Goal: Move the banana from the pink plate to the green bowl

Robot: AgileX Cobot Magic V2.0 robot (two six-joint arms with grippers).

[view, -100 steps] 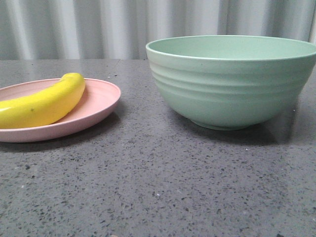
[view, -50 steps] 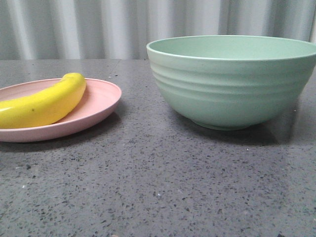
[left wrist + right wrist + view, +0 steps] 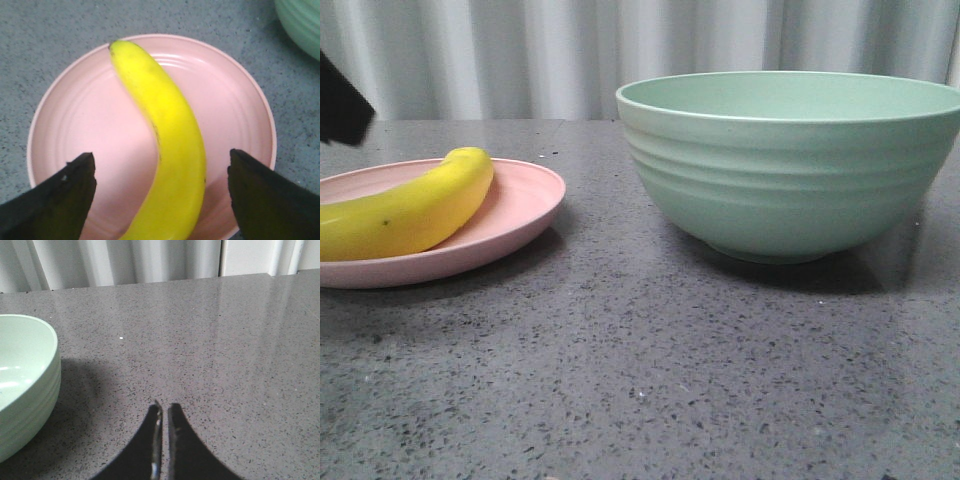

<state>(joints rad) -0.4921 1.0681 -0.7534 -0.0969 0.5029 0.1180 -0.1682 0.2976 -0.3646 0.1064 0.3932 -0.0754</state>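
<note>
The yellow banana [image 3: 410,208] lies on the pink plate [image 3: 525,200] at the left of the table. The green bowl [image 3: 795,160] stands at the right. In the left wrist view my left gripper [image 3: 161,165] is open above the plate [image 3: 80,120], one finger on each side of the banana [image 3: 170,135], not touching it. A dark part of the left arm [image 3: 340,100] shows at the front view's left edge. My right gripper [image 3: 164,407] is shut and empty over bare table, beside the bowl [image 3: 22,380].
The grey speckled table [image 3: 640,380] runs under everything. A pale corrugated wall [image 3: 520,50] stands behind it. A corner of the bowl [image 3: 300,25] shows in the left wrist view.
A dark part of the left arm has come into the front view at the left edge. The banana, plate and bowl have not moved.
</note>
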